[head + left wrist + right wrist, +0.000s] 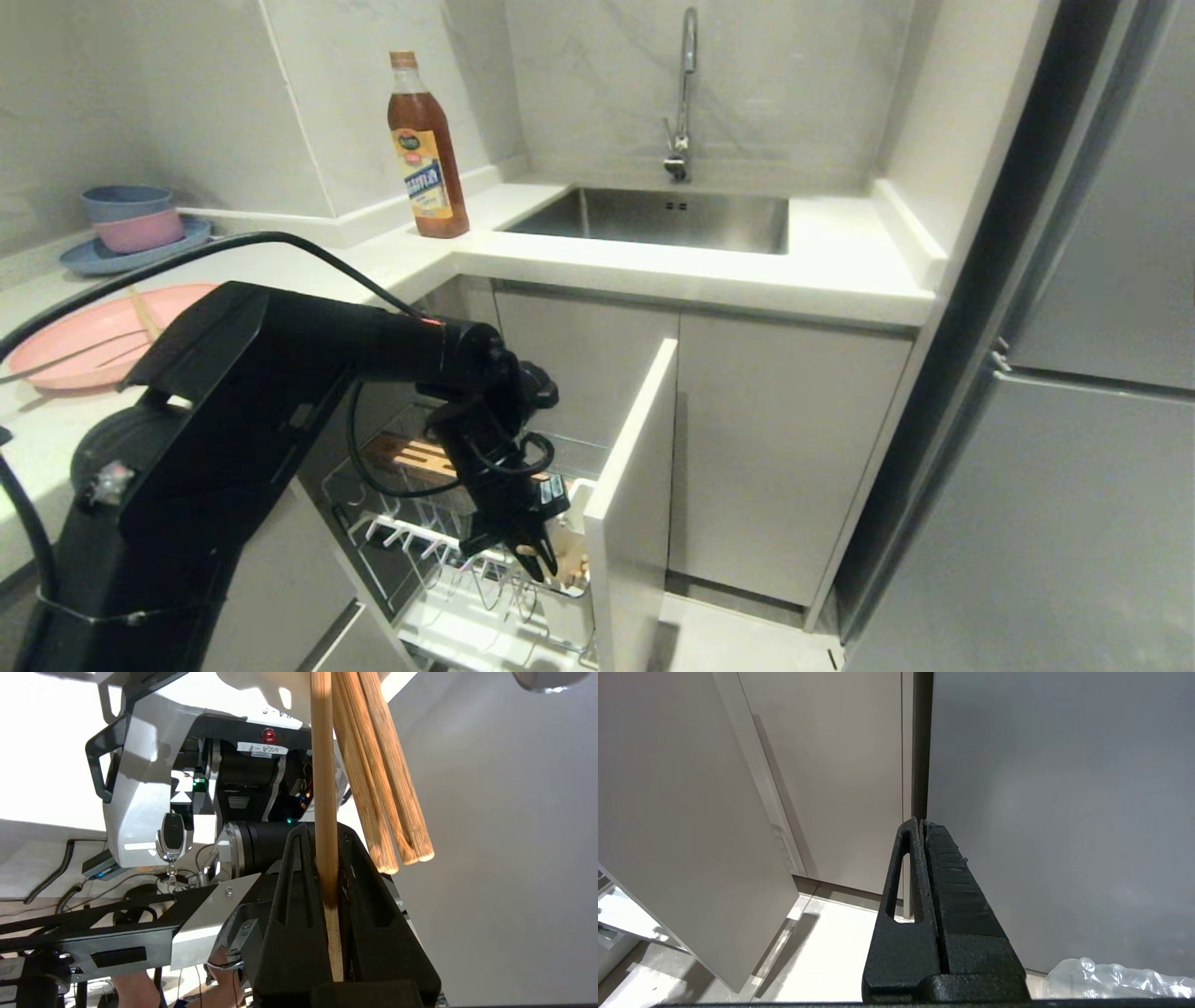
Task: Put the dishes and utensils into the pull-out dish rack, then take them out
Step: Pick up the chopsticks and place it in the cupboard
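Note:
The pull-out dish rack (pixel 420 532) stands drawn out under the counter, with its pale front panel (pixel 635 485), wooden strip (pixel 420 457) and white utensil caddy (pixel 569 597). My left gripper (pixel 541 558) points down over the caddy. In the left wrist view the left gripper (pixel 325 833) is shut on one pale chopstick (pixel 323 788), and three darker wooden sticks (pixel 387 788) hang beside it. On the left counter lies the pink plate (pixel 93 336), with a chopstick (pixel 145 313) and a grey fork (pixel 56 359) resting on it. My right gripper (pixel 923 823) is shut and empty, parked low by the floor.
A brown oil bottle (pixel 428 149) stands on the counter corner beside the steel sink (pixel 663 217) and faucet (pixel 684 93). A blue plate with stacked bowls (pixel 131 229) sits at the far left. The grey fridge (pixel 1074 420) fills the right. A clear plastic bag (pixel 1111 975) lies near my right gripper.

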Controlling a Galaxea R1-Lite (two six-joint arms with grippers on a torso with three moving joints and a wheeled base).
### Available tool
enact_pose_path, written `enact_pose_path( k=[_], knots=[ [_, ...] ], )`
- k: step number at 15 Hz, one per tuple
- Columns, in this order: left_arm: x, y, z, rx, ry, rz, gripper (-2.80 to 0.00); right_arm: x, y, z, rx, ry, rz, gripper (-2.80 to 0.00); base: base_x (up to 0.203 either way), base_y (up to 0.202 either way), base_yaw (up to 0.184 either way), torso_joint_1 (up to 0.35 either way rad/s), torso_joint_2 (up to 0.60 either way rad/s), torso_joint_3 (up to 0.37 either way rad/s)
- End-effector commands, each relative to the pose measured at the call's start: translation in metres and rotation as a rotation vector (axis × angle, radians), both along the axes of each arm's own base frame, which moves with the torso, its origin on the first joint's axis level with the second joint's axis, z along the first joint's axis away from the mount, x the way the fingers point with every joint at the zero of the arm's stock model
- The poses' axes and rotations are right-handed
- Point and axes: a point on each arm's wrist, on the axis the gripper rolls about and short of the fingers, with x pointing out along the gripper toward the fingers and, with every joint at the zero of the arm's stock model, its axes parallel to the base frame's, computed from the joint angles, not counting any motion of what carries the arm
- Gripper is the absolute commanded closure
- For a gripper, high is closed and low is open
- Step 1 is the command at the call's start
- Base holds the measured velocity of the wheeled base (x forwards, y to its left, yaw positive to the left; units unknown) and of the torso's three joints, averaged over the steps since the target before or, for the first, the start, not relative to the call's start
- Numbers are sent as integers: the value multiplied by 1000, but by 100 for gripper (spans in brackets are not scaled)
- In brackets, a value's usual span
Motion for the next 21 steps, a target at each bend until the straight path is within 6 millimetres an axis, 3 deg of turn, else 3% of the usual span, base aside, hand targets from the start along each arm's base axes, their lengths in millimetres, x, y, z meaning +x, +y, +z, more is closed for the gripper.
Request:
enact_pose_path(
  k=[1,11,12,17,21],
  knots=[
    [0,0,-2,24,3,3,0,0,0,0,0,1,0,0,0,0,0,0,0,0],
    [5,-2,-15,94,-22,-9,0,0,0,0,0,1,0,0,0,0,0,0,0,0],
    [5,-2,-13,93,-26,-9,-280,0,0,0,0,1,0,0,0,0,0,0,0,0],
    [4,-3,4,69,-75,-9,-280,0,0,0,0,1,0,0,0,0,0,0,0,0],
    [-7,2,40,39,-149,-2,-280,0,0,0,0,1,0,0,0,0,0,0,0,0]
  ],
)
